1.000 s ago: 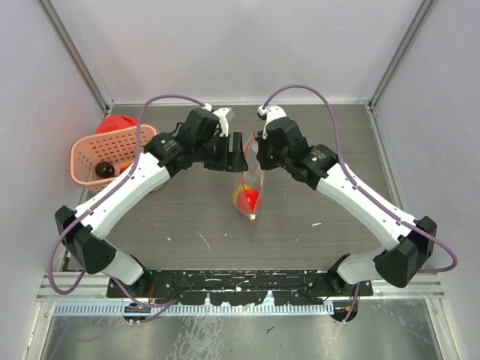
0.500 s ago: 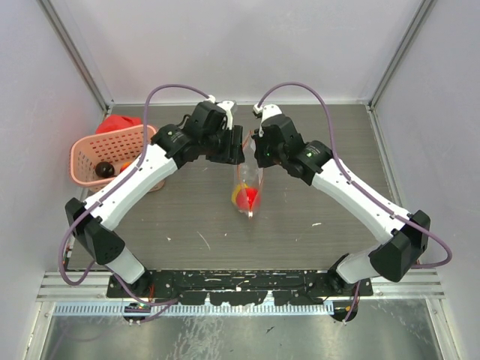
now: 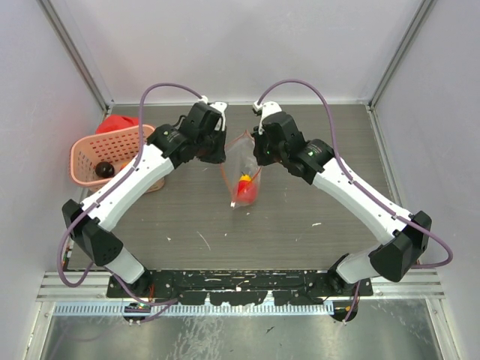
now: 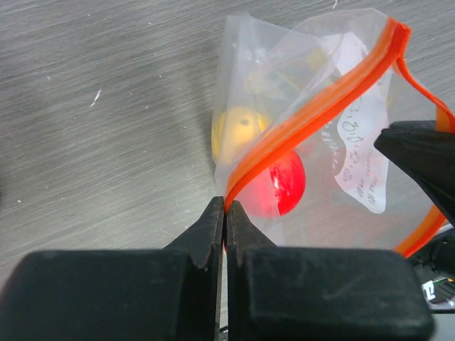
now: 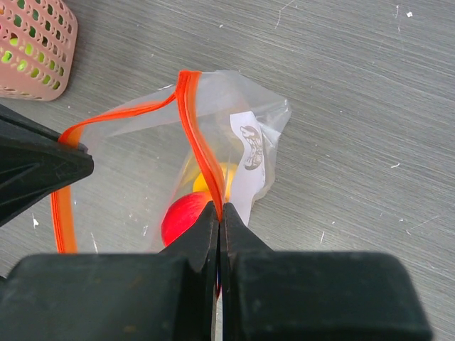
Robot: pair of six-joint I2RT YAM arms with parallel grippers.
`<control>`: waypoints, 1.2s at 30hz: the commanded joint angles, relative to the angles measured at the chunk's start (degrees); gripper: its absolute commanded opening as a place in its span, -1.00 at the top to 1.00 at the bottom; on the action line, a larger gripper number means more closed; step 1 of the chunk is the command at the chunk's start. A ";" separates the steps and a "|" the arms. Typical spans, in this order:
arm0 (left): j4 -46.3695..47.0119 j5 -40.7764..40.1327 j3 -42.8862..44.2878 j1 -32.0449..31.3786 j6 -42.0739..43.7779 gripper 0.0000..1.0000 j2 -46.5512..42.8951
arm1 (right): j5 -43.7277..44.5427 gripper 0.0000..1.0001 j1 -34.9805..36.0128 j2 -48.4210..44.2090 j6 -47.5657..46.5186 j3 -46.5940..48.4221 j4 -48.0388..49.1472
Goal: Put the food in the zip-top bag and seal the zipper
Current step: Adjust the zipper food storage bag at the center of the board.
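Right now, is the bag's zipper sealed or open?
Open: the zipper forms a wide loop, its orange strips apart, pinched by the left gripper and right gripper.

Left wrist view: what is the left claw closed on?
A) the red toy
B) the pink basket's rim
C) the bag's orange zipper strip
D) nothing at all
C: the left claw is shut on the end of the zipper, while the red toy sits inside the zip-top bag.

You get bright, even light and soft shadows. The table (image 3: 315, 195) is sharp; the left tool (image 4: 225, 213) and right tool (image 5: 219, 213) blur close up.
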 commanded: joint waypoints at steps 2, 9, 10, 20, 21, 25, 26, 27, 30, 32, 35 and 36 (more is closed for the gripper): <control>4.71 3.02 -3.08 0.34 -4.91 1.00 -5.64 | 0.22 0.76 -0.17 -0.52 2.15 3.19 1.58; 10.03 4.35 -7.91 0.34 -10.79 1.00 -9.98 | 1.11 0.37 1.37 -4.92 10.97 -1.18 1.03; 10.14 4.09 -8.12 0.36 -10.95 1.00 -10.36 | 1.54 0.34 1.86 -5.54 12.12 -1.64 0.89; 12.54 3.34 -10.58 0.33 -13.41 1.00 -11.67 | 16.26 0.07 13.47 -4.62 22.78 -4.03 -2.34; 12.61 3.39 -10.70 0.37 -13.53 1.00 -11.67 | 17.72 0.05 15.06 -4.21 24.46 -4.31 -2.26; 12.77 3.58 -10.64 0.30 -13.74 1.00 -11.91 | 20.21 -0.09 16.75 -2.17 27.28 -5.27 -2.93; 12.79 3.42 -10.67 0.37 -13.67 1.00 -12.02 | 20.15 -0.12 16.75 -1.77 27.44 -5.62 -2.95; 12.68 3.08 -10.60 0.36 -13.66 1.00 -12.24 | 20.09 -0.13 16.75 -1.40 27.62 -5.80 -3.07; 12.04 1.64 -10.38 0.39 -13.32 1.00 -12.56 | 20.02 -0.11 17.00 -1.03 28.84 -6.34 -3.60; 12.00 1.10 -10.44 0.35 -13.14 1.00 -12.73 | 19.83 -0.09 17.28 -0.96 29.61 -6.75 -3.61; 11.75 0.41 -10.22 0.33 -12.68 1.00 -12.75 | 19.80 -0.02 17.80 -0.56 29.97 -6.85 -4.62; 11.29 -0.18 -9.97 0.33 -12.42 1.00 -12.75 | 19.96 0.03 17.81 -0.58 29.78 -6.72 -5.49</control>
